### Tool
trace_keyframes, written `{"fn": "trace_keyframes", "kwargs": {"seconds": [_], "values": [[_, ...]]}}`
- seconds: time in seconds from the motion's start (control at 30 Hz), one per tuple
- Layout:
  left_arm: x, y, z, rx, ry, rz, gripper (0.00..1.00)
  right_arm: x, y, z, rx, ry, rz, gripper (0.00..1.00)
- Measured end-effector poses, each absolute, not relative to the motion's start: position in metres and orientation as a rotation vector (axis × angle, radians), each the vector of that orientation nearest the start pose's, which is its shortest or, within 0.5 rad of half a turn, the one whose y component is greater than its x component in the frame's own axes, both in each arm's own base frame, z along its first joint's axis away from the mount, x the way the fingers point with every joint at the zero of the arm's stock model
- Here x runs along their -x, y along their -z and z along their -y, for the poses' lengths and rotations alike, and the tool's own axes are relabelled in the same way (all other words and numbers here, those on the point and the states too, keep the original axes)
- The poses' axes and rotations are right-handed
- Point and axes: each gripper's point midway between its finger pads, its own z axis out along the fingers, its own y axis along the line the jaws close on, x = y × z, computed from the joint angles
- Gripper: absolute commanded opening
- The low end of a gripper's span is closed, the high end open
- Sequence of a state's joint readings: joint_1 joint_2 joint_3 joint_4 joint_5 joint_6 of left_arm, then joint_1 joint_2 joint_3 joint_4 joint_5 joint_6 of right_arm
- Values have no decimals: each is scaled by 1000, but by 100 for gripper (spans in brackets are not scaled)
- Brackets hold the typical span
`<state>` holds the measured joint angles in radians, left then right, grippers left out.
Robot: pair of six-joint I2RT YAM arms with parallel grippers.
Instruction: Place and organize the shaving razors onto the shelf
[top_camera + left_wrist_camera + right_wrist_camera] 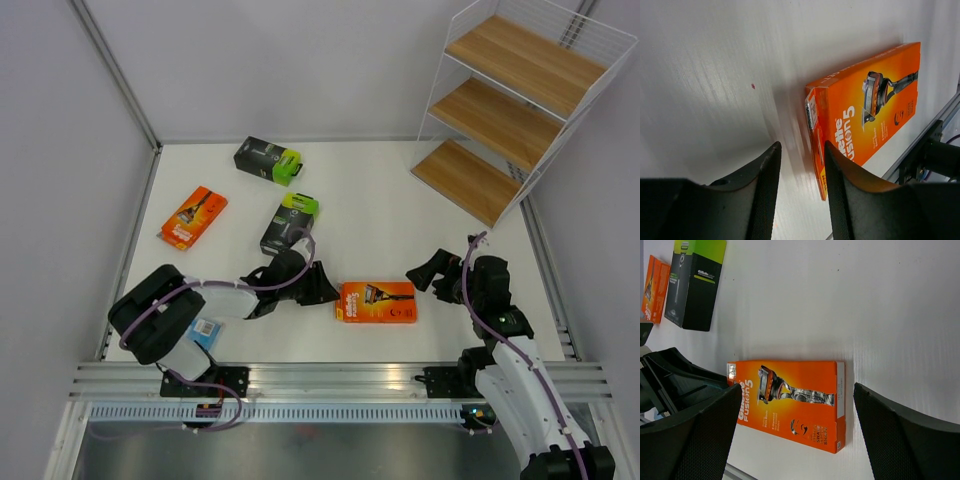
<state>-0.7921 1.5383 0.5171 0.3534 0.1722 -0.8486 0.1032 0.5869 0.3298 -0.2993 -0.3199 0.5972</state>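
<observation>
An orange razor pack (pixel 378 301) lies flat on the white table near the front, between my two grippers. My left gripper (pixel 324 287) is open and empty just left of it; in the left wrist view the left gripper (pixel 801 175) has the pack's end (pixel 865 105) showing between its fingers. My right gripper (pixel 418 274) is open and empty right of the pack; the pack (pixel 790 400) shows between the right gripper's (pixel 796 390) spread fingers, apart from them. Two black boxes (pixel 268 160) (pixel 288 224), a second orange card (pixel 193 217) and the blue blister (pixel 204 330) lie at the left. The shelf (pixel 505 120) stands far right.
The left arm's black link (pixel 155 310) lies over part of the blue blister. Grey walls enclose the table, and an aluminium rail (pixel 330 378) runs along the near edge. The right wrist view also shows a black box (pixel 697 282) and the left gripper (pixel 675 375).
</observation>
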Motion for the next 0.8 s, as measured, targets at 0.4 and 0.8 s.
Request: {"fn": "trace_keyframes", "kwargs": {"seconds": [0.4,0.8], "values": [[-210,-21,314,-74,1096,-2442,32,-224,-93,-101,-354,-744,-2190,98],[-215,-36,325,-169,1120,-2410,2,-226,-101,-105,-332,-775,-2163,98]]}}
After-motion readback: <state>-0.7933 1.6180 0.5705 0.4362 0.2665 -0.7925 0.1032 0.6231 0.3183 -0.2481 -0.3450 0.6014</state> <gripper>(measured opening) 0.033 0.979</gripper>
